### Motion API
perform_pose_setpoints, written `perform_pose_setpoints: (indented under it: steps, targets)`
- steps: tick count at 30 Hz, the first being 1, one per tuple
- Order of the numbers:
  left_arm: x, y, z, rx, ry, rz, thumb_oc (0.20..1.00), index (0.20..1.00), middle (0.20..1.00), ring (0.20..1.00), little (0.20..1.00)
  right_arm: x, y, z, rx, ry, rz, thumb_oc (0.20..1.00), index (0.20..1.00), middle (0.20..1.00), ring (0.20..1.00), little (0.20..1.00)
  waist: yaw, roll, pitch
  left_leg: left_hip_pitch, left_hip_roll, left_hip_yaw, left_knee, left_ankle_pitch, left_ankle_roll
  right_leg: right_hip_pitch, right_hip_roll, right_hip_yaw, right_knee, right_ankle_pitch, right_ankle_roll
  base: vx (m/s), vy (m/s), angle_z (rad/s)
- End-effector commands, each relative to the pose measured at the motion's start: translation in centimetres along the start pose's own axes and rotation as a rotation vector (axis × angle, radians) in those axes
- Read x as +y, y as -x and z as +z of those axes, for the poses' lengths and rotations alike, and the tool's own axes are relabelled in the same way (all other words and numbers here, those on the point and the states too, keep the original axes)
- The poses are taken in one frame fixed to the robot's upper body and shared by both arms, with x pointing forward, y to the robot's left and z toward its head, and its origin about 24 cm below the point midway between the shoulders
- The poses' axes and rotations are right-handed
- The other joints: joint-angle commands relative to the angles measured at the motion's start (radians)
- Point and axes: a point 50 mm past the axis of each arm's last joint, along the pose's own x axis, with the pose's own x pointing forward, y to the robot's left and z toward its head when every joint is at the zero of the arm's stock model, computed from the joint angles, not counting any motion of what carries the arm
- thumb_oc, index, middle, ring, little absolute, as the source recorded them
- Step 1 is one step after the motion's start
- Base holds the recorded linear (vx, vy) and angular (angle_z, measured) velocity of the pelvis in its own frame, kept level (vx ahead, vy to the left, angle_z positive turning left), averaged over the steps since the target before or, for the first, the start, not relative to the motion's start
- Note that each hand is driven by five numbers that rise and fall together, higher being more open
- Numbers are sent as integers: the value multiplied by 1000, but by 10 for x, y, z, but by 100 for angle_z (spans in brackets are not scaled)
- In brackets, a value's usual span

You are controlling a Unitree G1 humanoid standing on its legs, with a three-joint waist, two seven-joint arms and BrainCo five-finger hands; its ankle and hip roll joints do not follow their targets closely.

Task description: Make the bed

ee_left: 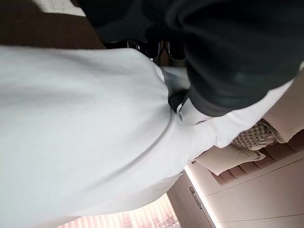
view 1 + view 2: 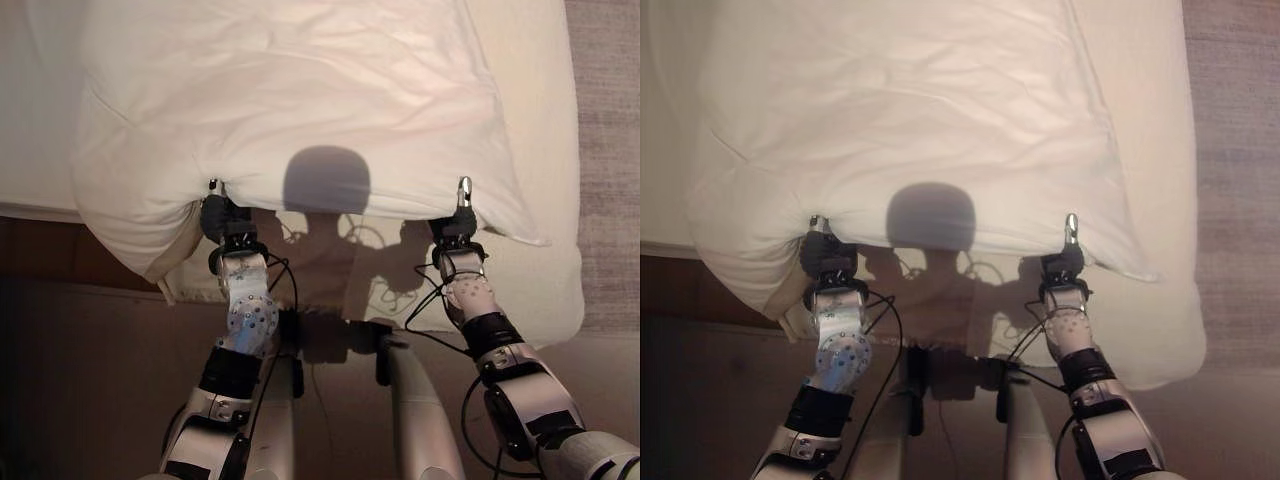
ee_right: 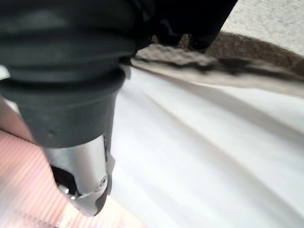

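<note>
- Duvet [image 2: 290,110]: soft, bulky, light; slumps, so take its near edge by the corners.
- Left robot hand [image 2: 226,222] and right robot hand [image 2: 458,225] at that edge, fingers tucked under; left grips it, right's grip can't tell.

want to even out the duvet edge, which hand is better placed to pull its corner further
Right, probably: the right hand is near the duvet's flat corner; the left hand meets the edge where the corner sags bunched over the bedside.

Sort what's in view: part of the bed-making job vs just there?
Job:
duvet, near edge gripped at one spot at least
left hand, at that edge
right hand, at that edge
mattress, under the duvet

Just there:
carpet, beside the bed
headboard, in the left wrist view
patterned cushion, by the headboard
</note>
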Motion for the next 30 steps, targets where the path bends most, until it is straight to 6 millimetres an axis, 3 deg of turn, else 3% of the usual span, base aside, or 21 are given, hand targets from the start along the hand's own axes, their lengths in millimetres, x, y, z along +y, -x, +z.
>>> perform_pose_setpoints:
  steps: [1, 9, 11, 12, 25, 26, 30]
  targets:
    - [-21, -7, 79, -397, 53, -132, 200, 200, 200, 200, 200, -18, 1, 72, -246, 44, -59, 1000, 1000, 1000, 1000, 1000, 2, 59, -101, -44, -33, -12, -35, 43, 29, 25, 18, -2, -54, 76, 37, 0, 0, 0]
    - [-22, -7, 76, -391, 49, -123, 200, 200, 200, 200, 200, -21, 4, 67, -234, 48, -59, 1000, 1000, 1000, 1000, 1000, -3, 59, -109, -47, -29, -12, -41, 46, 30, 23, 22, 1, -64, 78, 35, 0, 0, 0]
    - [-21, -6, 75, -388, 50, -120, 200, 200, 200, 200, 200, -19, 4, 65, -229, 46, -43, 520, 520, 520, 520, 520, -3, 58, -109, -49, -30, -12, -36, 45, 30, 21, 24, 3, -63, 78, 34, 0, 0, 0]
    - [-20, -6, 74, -382, 50, -120, 200, 200, 200, 200, 200, -17, 4, 65, -228, 48, -30, 200, 200, 200, 200, 200, -4, 59, -111, -50, -29, -12, -33, 43, 30, 21, 24, 4, -63, 78, 34, 0, 0, 0]
    - [-4, -3, 73, -370, 48, -53, 219, 219, 219, 219, 219, 4, 16, 58, -268, 15, 108, 200, 200, 200, 200, 200, -15, 61, -126, -52, -29, -11, -28, 35, 32, 19, 26, 9, -62, 76, 34, 0, 0, 0]
    - [6, -1, 74, -370, 60, -9, 1000, 1000, 1000, 1000, 1000, 17, 23, 63, -328, -42, 188, 200, 200, 200, 200, 200, -21, 62, -121, -48, -29, -8, -30, 29, 30, 23, 26, 11, -65, 73, 37, 0, 0, 0]
    - [15, -1, 73, -359, 75, 24, 1000, 1000, 1000, 1000, 1000, 20, 34, 63, -362, -75, 221, 200, 200, 200, 200, 200, -27, 59, -127, -57, -26, -6, -32, 36, 29, 15, 28, 14, -70, 81, 36, -2, -1, -2]
